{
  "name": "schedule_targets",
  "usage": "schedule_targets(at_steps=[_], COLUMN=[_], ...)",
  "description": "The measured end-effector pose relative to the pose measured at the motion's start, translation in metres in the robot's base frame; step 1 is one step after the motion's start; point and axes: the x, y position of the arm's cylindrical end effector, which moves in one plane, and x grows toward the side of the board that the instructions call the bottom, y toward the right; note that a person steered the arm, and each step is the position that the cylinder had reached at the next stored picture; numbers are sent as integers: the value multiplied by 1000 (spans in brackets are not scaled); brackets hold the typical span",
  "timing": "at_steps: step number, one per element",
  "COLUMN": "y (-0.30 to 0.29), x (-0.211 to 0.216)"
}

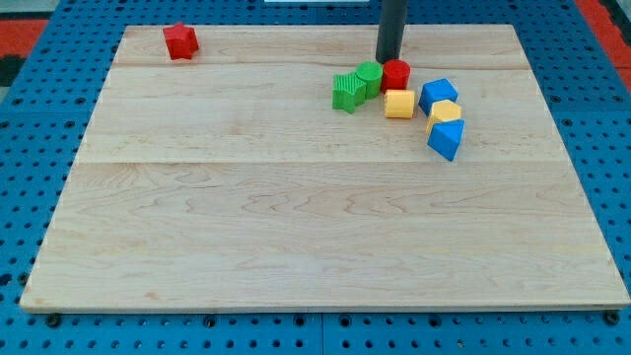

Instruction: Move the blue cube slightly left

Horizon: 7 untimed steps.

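The blue cube [438, 95] sits at the right of a cluster near the view's top. Just below it lie a yellow block [444, 111] and a blue wedge-like block [446, 139]. To its left are a yellow cube [399, 104], a red cylinder [396, 74], a green cylinder [369, 77] and a green star-shaped block [347, 92]. My tip [388, 59] stands just above the red and green cylinders, up and to the left of the blue cube, apart from it.
A red block [180, 41] lies alone at the top left of the wooden board [296, 217]. The board rests on a blue perforated table [30, 148].
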Motion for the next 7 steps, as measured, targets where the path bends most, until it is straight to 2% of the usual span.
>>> schedule_targets(at_steps=[1,7], y=[15,12], x=[4,-24])
